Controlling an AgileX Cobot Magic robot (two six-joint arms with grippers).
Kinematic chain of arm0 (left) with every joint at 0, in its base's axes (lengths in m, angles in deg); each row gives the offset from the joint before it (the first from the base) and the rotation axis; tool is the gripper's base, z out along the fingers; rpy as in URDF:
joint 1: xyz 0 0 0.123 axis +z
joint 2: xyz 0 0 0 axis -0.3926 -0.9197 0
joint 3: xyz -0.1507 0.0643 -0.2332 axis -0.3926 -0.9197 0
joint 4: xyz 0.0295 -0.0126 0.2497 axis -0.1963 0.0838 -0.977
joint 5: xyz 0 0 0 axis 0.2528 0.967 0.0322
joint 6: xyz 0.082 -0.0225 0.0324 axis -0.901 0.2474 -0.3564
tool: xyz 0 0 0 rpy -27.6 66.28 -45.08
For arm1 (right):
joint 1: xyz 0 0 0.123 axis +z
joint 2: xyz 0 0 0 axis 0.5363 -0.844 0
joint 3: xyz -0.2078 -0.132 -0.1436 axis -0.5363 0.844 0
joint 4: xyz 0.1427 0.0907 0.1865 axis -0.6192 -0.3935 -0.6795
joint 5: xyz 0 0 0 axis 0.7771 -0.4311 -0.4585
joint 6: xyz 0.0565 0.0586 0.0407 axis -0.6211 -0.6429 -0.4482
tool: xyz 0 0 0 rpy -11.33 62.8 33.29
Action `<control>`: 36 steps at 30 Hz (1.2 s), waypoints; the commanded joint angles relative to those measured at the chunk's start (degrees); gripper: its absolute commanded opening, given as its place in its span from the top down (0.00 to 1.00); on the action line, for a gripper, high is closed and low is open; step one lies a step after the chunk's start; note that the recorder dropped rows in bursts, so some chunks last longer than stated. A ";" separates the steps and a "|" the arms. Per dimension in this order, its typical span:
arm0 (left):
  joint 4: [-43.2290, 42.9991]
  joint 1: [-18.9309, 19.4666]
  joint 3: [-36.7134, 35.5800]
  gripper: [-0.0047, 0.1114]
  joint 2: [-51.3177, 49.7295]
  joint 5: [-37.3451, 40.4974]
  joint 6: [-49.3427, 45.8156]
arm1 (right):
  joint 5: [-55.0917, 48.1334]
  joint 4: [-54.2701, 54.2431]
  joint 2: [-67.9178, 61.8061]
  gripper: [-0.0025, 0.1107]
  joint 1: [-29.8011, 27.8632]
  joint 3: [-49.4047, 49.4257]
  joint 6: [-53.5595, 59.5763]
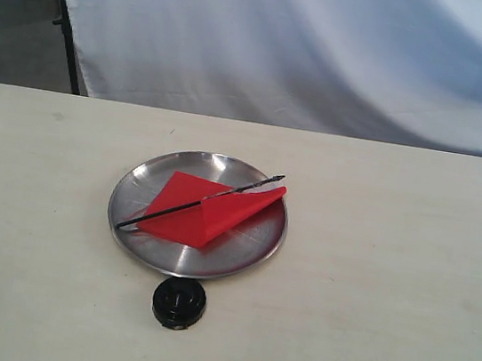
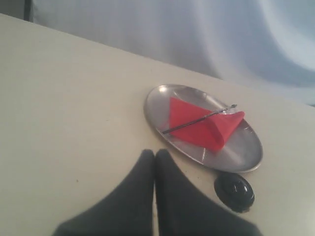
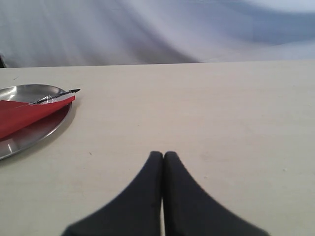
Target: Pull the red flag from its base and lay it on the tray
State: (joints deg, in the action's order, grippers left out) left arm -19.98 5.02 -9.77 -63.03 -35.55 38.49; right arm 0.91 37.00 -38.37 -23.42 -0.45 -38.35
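Note:
The red flag point(image 1: 205, 211) lies flat inside the silver tray point(image 1: 254, 250), its thin black stick running slantwise across the cloth. The black round base point(image 1: 178, 303) stands alone on the table just in front of the tray, nothing in its hole. Neither arm appears in the exterior view. In the left wrist view the left gripper point(image 2: 155, 153) is shut and holds nothing, a little short of the tray point(image 2: 246, 152), the flag point(image 2: 204, 125) and the base point(image 2: 234, 191). The right gripper point(image 3: 163, 155) is shut too, over bare table well away from the tray point(image 3: 29, 135) and flag point(image 3: 24, 114).
A pale wooden table point(image 1: 388, 282) carries everything. Behind its far edge hangs a white cloth backdrop point(image 1: 314, 47), with a dark stand leg point(image 1: 69, 31) at the left.

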 commanded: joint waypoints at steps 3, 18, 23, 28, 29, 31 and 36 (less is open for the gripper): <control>21.01 0.13 -0.22 0.96 0.34 -4.27 -25.66 | 0.43 0.08 0.32 0.98 0.09 0.21 -0.09; 44.09 0.13 -0.22 0.96 0.34 -3.28 -58.44 | 0.43 0.08 0.32 0.98 0.09 0.21 -0.09; 43.40 0.13 -0.22 0.96 0.34 -2.13 -58.44 | 0.43 0.08 0.32 0.98 0.09 0.21 -0.09; 42.70 0.13 -0.22 0.96 0.34 -2.03 -58.44 | 0.43 0.08 0.32 0.98 0.09 0.21 -0.09; 42.05 0.23 -0.22 0.96 0.34 -1.47 -58.44 | 0.43 0.08 0.32 0.98 0.09 0.21 -0.09; 41.27 1.76 -0.22 0.96 0.34 -1.34 -58.44 | 0.43 0.08 0.32 0.98 0.09 0.21 -0.09; 41.10 8.64 -0.22 0.96 0.34 -1.34 -58.44 | 0.43 0.08 0.32 0.98 0.09 0.21 -0.09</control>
State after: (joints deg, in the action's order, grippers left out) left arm 21.59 10.01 -9.77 -62.90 -37.05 -19.67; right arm 0.91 37.00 -38.37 -23.42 -0.45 -38.35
